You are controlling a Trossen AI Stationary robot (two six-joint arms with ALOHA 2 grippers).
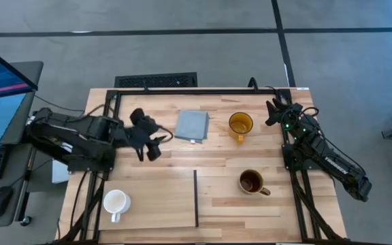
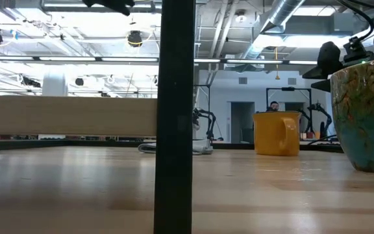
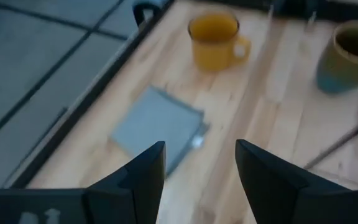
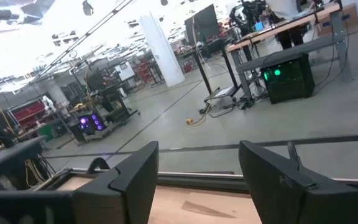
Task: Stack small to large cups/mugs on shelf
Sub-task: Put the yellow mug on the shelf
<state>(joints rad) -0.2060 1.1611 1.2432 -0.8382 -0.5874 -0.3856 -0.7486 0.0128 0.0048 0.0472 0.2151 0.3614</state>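
A small white mug (image 1: 116,203) stands upright on the pale wood shelf (image 1: 156,199), near its left end; a thin black strip (image 1: 196,197) runs along the shelf's right edge. The yellow mug (image 1: 240,124) stands on the table at the far middle. The dark brown mug (image 1: 252,182) stands right of the strip. My left gripper (image 1: 154,141) hangs open and empty above the table, left of the grey-blue pad (image 1: 192,126), and its wrist view looks over the pad (image 3: 160,127) to the yellow mug (image 3: 215,40). My right gripper (image 1: 274,112) waits open at the far right.
The grey-blue pad lies flat between my left gripper and the yellow mug. In the low view the black strip (image 2: 177,117) stands close in front, with the shelf's edge (image 2: 67,116) to its left. Bare tabletop lies between the pad and the shelf.
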